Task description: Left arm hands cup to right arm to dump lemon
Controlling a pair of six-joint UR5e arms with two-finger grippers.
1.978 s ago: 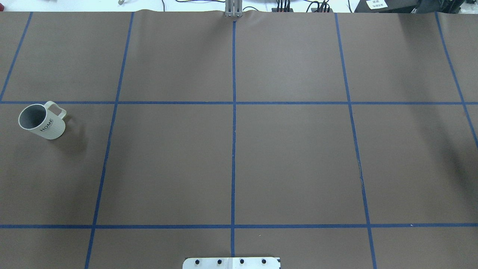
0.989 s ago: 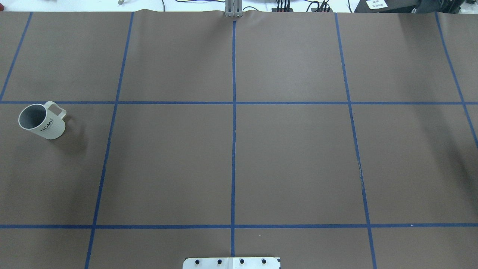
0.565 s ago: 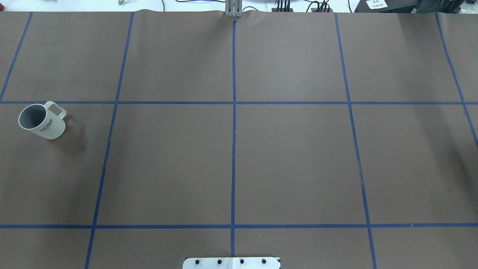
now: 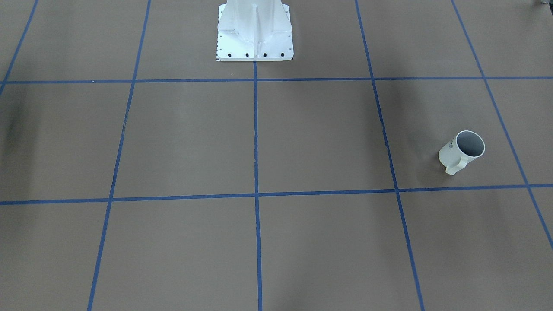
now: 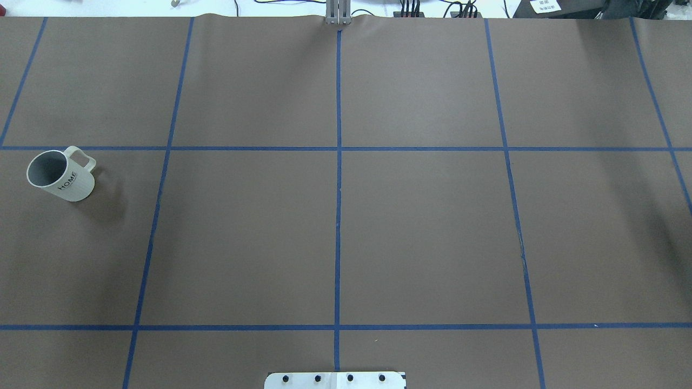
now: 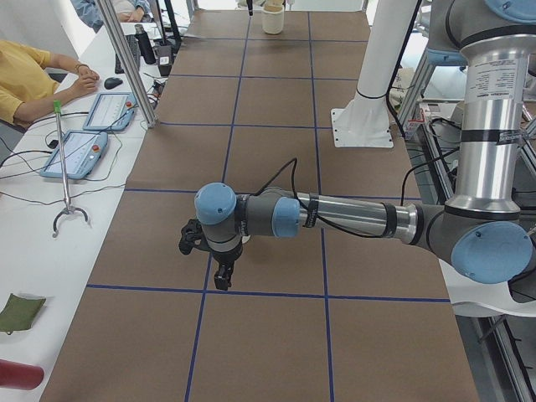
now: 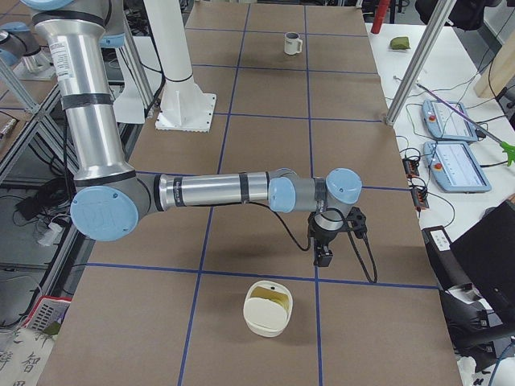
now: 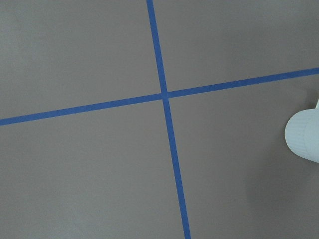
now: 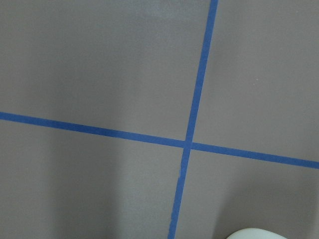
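The cup stands upright at the table's left side, white and ribbed, with "HOME" on its side and its handle towards the far edge. It also shows in the front view as cup and far off as cup. Only grey shows inside it; the lemon is out of view. A white ribbed edge of the cup sits at the right border of the left wrist view. My left gripper hangs high over the table. My right gripper hangs at the other end. For both, I cannot tell whether they are open or shut.
A cream tub with a yellowish inside stands near my right gripper; the same tub shows far off in the left view. The white robot base stands mid-table. A person sits at a side bench with tablets.
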